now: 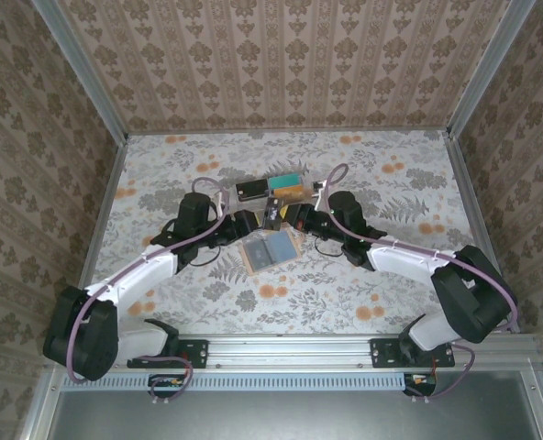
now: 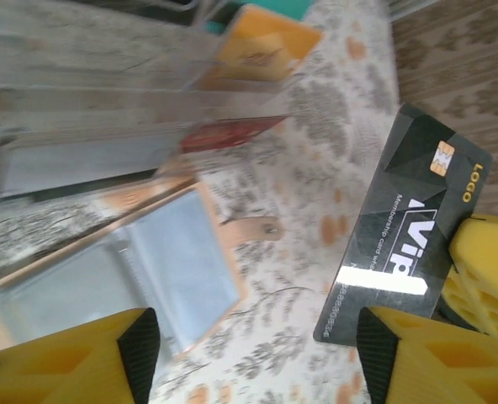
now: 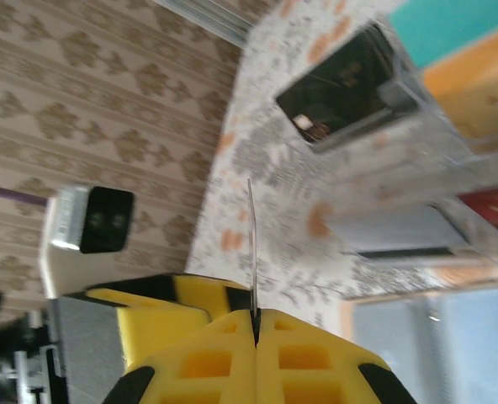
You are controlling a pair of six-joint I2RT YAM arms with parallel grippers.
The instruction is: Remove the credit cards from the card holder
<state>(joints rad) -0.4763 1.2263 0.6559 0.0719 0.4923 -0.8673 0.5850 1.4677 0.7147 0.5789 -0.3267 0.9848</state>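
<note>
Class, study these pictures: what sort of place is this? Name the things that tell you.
Probably a purpose-built robot test booth, not a home: patterned walls framed by aluminium posts, a floral table, and a left arm and right arm bolted to a metal rail.

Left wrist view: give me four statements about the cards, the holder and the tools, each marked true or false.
1. The right tool is shut on the VIP card. True.
2. The left tool is clamped shut. False: its jaws stand wide apart with nothing between them.
3. The holder lies spread open. True.
4. The orange card sits in the holder. False: it lies beyond the holder, next to the teal card.
</note>
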